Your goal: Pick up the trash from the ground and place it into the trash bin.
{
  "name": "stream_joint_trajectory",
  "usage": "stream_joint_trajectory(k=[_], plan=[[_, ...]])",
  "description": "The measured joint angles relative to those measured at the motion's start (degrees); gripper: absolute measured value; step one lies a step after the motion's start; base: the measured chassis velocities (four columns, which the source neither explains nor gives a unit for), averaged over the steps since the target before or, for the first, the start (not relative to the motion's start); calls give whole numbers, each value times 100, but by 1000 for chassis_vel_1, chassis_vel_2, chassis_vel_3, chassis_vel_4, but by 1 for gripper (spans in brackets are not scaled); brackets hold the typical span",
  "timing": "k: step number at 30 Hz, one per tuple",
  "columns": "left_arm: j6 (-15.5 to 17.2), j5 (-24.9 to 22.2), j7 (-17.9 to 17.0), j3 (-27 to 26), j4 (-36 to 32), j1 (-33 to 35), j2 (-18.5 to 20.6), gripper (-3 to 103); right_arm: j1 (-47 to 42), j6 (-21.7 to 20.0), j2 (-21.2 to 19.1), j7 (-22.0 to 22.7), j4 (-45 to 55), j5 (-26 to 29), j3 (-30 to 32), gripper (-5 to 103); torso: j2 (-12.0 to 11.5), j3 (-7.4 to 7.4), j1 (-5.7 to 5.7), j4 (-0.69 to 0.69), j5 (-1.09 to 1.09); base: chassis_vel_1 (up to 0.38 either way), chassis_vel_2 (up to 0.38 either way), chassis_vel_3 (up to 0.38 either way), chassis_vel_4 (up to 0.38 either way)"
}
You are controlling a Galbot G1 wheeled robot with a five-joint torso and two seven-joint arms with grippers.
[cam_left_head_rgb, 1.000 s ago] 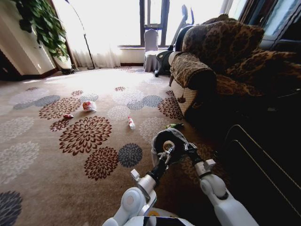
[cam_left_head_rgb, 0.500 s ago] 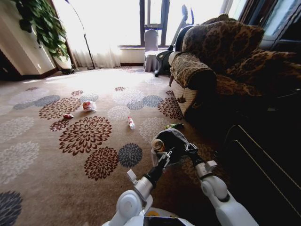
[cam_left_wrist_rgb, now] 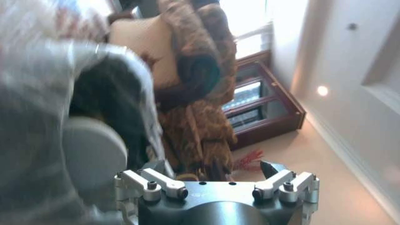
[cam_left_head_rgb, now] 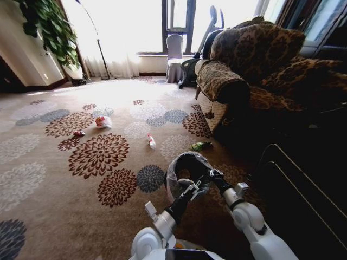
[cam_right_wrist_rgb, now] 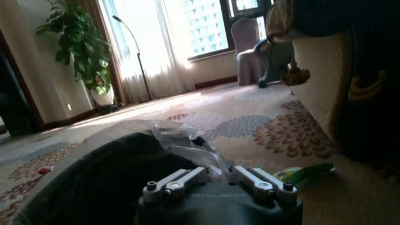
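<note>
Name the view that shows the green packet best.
Head view: the green packet lies whole on the carpet by the sofa, beyond the bin. The right wrist view catches it partly, past the right pincer. The left wrist view does not help.

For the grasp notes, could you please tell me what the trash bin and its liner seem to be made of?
The trash bin looks like dark, matt, rigid plastic, though metal cannot be ruled out: its black inside reflects nothing. The liner looks like thin translucent plastic film, glossy and crinkled, folded over the rim where the right claw grips it.
</note>
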Motion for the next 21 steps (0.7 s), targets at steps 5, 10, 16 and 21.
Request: stream_joint_trajectory(k=[5, 10, 16, 21], plan=[[-382, 873, 552, -512, 9, -212, 92, 100, -75, 162, -8, -14, -97, -344, 50, 0, 0, 0, 0, 5, 0, 0, 0, 0, 0], [-824, 1218, 457, -1032, -44, -409, 140, 100, -156, 319, 40, -1, -181, -524, 147, 0, 0, 0, 0, 0, -1, 0, 0, 0, 0], [-1438, 2605, 256, -1823, 757, -816, 219, 100, -300, 259, 52, -13, 14, -591, 246, 0, 0, 0, 0, 4, -2, 0, 0, 0, 0], [-1634, 3368, 28, -2305, 1416, -1050, 314, 100, -393, 254, 79, -5, 124, -699, 319, 0, 0, 0, 0, -1, -2, 0, 0, 0, 0]])
